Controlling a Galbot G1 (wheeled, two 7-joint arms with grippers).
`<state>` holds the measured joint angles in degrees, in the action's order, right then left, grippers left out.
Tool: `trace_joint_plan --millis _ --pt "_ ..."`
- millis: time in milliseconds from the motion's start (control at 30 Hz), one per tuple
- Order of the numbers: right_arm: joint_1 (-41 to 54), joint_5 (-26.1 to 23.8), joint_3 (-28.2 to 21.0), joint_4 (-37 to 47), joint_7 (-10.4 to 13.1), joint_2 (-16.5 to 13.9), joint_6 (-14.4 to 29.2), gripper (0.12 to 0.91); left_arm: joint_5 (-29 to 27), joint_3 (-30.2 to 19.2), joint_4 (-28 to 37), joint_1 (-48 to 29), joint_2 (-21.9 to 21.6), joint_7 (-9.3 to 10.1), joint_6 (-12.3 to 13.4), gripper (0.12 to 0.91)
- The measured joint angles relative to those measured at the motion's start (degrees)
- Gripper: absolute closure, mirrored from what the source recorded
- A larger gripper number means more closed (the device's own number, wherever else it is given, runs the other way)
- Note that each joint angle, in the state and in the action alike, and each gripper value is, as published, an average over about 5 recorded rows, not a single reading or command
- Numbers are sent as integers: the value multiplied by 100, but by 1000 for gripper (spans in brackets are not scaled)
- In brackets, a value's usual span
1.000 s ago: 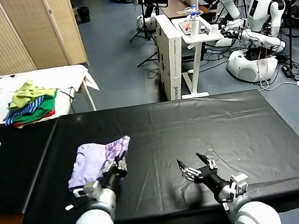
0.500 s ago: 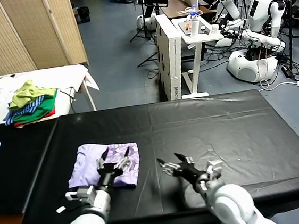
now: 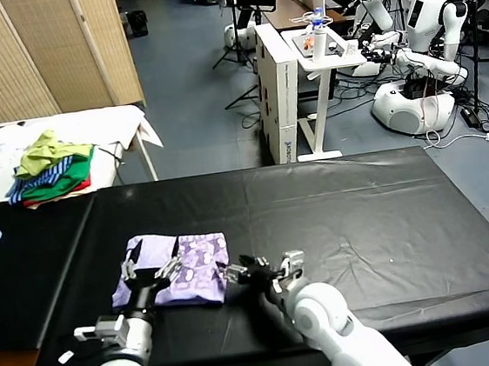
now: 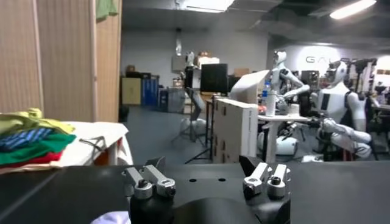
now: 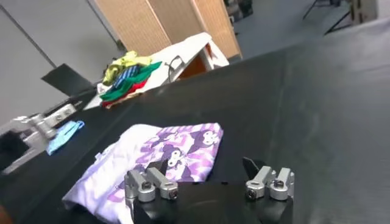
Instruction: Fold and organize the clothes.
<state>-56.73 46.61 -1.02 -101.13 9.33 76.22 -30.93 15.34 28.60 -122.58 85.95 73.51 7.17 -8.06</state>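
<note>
Black table (image 3: 362, 214) spans foreground. Lavender T-shirt (image 3: 172, 259) lies folded flat on table's near-left part, purple print facing up on its right half; a second ago it was narrower, right edge bunched up.

Left gripper (image 3: 149, 272) high over shirt's near edge, forearm reaching forward, fingers spread, holding nothing; before it was pinched at cloth.

Right gripper (image 3: 256, 272) just beside shirt's right edge, pointing left, claws apart, empty; earlier well right of shirt.
</note>
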Motion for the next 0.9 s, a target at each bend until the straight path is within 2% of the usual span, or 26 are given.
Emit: trace_joint_plan --millis 100,267,367,500,667,900 --pt "29 1 -23 114 8 69 4 432 8 64 -36 51 -14 5 30 123" --pt "15 -12 -31 146 4 97 3 750 24 157 -90 114 -16 12 41 123" --pt "-12 -41 -12 131 7 91 1 870 27 209 -107 143 -5 15 47 123" --pt "-95 -73 95 -7 91 10 -74 886 42 285 -114 196 12 19 72 123" --pt "-254 -264 402 -393 250 -261 -450 887 75 348 -92 250 -5 30 198 123" --pt "-510 -519 801 -852 153 -692 -721 884 256 359 -91 291 -97 116 235 123"
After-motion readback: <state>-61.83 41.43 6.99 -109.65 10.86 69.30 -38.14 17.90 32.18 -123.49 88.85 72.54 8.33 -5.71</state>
